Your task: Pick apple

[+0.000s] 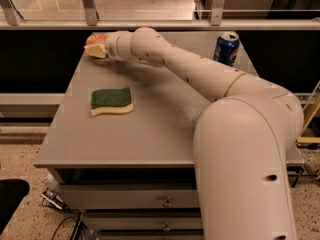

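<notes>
The apple [94, 38], red-orange with a paler patch, is at the far left corner of the grey table [150, 134]. My gripper [98, 46] reaches across the table to that corner and is shut on the apple. One pale fingertip [96, 51] lies against the apple's near side, and the wrist hides its right side. I cannot tell whether the apple rests on the table or is just off it.
A green and yellow sponge [111, 101] lies on the left half of the table. A blue soda can [226, 48] stands at the far right edge. A railing and glass wall run behind the table. Drawers sit below the front edge.
</notes>
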Available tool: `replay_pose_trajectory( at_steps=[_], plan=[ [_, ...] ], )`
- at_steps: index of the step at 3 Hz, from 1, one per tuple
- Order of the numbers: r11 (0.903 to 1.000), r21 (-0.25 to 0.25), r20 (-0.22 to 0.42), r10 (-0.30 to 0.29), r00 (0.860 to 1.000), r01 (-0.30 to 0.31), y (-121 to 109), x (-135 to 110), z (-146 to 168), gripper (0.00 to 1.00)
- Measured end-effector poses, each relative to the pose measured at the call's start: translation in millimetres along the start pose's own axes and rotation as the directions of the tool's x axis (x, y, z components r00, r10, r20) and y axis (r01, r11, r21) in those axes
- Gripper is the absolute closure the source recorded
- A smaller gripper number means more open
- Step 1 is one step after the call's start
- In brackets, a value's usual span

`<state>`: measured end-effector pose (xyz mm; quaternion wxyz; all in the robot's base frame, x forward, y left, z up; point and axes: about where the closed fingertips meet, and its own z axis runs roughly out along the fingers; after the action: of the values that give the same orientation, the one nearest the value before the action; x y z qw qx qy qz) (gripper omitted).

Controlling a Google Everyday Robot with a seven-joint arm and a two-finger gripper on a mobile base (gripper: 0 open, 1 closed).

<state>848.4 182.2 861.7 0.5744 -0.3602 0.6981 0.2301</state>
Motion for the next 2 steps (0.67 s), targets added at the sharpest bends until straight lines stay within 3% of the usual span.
replay_pose_trajectory(
  at_steps=[1,2],
  plan=[
    [0.9999,-0.010,0.005,0.004,1.000,-0.003,2,0,1,1.00],
    [0.9982,-0.058,0.049,-0.010,0.999,0.012,2,-15,-17,1.00]
  ],
)
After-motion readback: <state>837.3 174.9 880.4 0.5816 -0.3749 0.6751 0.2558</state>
